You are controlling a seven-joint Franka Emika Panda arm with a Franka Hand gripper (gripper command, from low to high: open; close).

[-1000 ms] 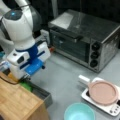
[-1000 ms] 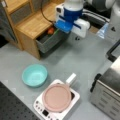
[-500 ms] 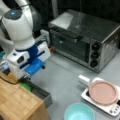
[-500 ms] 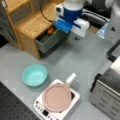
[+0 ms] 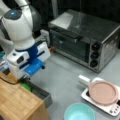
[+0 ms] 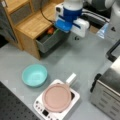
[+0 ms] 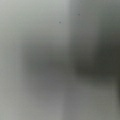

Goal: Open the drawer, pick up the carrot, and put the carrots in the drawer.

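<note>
Already pulled out from beneath its pale, grained wooden top (image 6: pixel 33 23), the drawer (image 6: pixel 48 42) showed as a shallow dark grey metal tray with low walls in both front views. One stubby orange carrot (image 6: pixel 51 30) lay inside it at the back, against the wood's edge, with a green vegetable (image 5: pixel 25 85) just beside it in the same tray. The gripper (image 6: pixel 64 27), a white casing with a glossy blue block beneath, hung directly over the open drawer; in a front view it sat at about 12 o'clock, in the other front view at about 9 o'clock (image 5: pixel 27 72). Its fingertips were hidden behind the casing, so though the claw was spread open, it could not be told whether it touched the carrot. The wrist view gave only smooth grey blur.

Elsewhere on the matte grey table (image 6: pixel 80 57) stood one round teal bowl (image 6: pixel 34 75), smooth and shallow, at about 8 o'clock in a front view. One white square hotplate (image 6: pixel 56 102) with a row of small dark buttons carried one flat, round pink pan (image 6: pixel 57 97) with a short white handle, at about 6 o'clock. One boxy brushed-silver toaster oven (image 5: pixel 85 40), glass-fronted with three black knobs stacked down its side, filled the 1 o'clock area of a front view.
</note>
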